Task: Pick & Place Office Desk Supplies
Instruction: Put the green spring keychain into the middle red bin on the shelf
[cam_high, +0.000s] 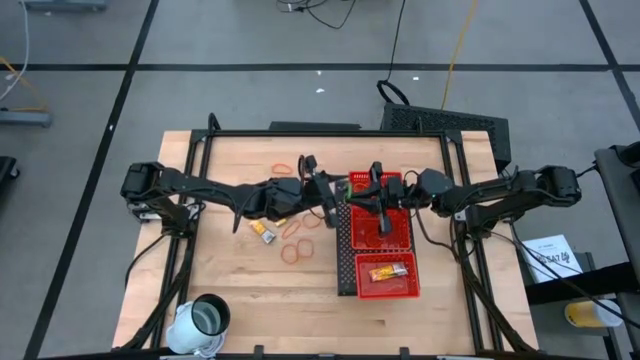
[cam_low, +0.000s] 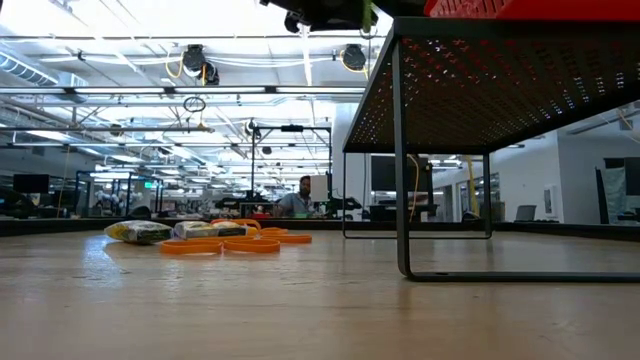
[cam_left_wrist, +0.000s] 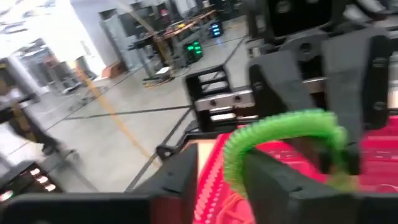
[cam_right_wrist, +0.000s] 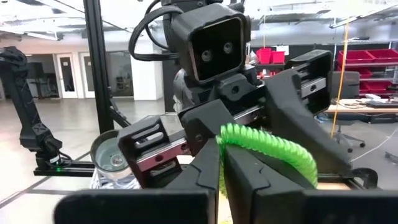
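A green coiled loop (cam_right_wrist: 267, 146) hangs in the air between my two grippers, above the far left corner of the red mesh tray (cam_high: 348, 250). My right gripper (cam_right_wrist: 222, 155) reaches in from the table's right and is shut on the loop. Facing it from the left, my left gripper (cam_left_wrist: 217, 168) is open, with the green coiled loop (cam_left_wrist: 280, 130) arching over one of its fingers. Orange rubber bands (cam_high: 296, 238) and a yellow packet (cam_high: 263, 230) lie flat on the wood left of the tray. Another packet (cam_high: 388, 270) lies in the tray's near compartment. My right gripper pinches one stretch of the green loop (cam_right_wrist: 227, 138) between its two fingers, coming roughly level from the table's right. The rest of the loop arches away toward my left gripper, lifted clear of the tray. My left gripper's one finger (cam_left_wrist: 273, 183) stands inside the loop's arch; I cannot tell whether it touches the coil.
A white cup (cam_high: 205, 320) stands at the near left corner. The low view shows the rubber bands (cam_low: 235, 243) and packets (cam_low: 140, 232) on the wood, with the tray's dark mesh frame (cam_low: 480, 90) on thin legs at the right. Bare wood lies near and left of the tray.
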